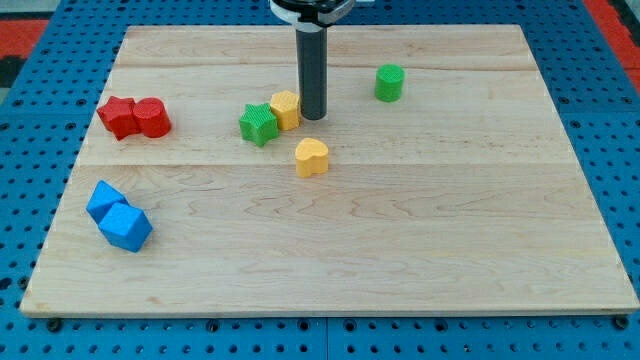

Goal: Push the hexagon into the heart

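Note:
The yellow hexagon (285, 108) sits near the board's top middle, touching a green star (259, 124) on its left. The yellow heart (311, 157) lies a short way below and to the right of the hexagon, apart from it. My tip (314, 116) stands right beside the hexagon's right side, touching or nearly touching it, and above the heart. The dark rod rises straight up from there to the view's top.
A green cylinder (389, 82) stands at the upper right. A red star (119, 116) and a red cylinder (152, 117) touch at the left. Two blue blocks (118, 216) sit together at the lower left. The wooden board (400, 250) ends at blue pegboard.

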### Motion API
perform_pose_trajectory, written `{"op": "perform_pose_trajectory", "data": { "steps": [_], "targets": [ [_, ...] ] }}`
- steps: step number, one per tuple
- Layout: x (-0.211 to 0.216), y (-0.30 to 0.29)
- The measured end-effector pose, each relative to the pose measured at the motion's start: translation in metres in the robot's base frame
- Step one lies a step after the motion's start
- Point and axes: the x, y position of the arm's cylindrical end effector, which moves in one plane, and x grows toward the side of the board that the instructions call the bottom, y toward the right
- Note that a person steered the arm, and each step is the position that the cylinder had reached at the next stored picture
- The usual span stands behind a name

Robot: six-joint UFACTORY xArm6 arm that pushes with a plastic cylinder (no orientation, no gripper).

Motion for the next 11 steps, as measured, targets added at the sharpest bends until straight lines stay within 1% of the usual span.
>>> {"op": "perform_pose_trajectory", "data": {
  "steps": [1,2,3,4,5,6,7,9,11],
  "targets": [
    [-0.043,-0.021],
    [-0.020,-0.081],
    [0.016,-0.024],
    [-0.018,-0.023],
    [-0.002,0.012],
    [0.019,0.019],
    [0.017,0.019],
    [0.002,0.019],
    [-0.002,0.024]
  ]
}}
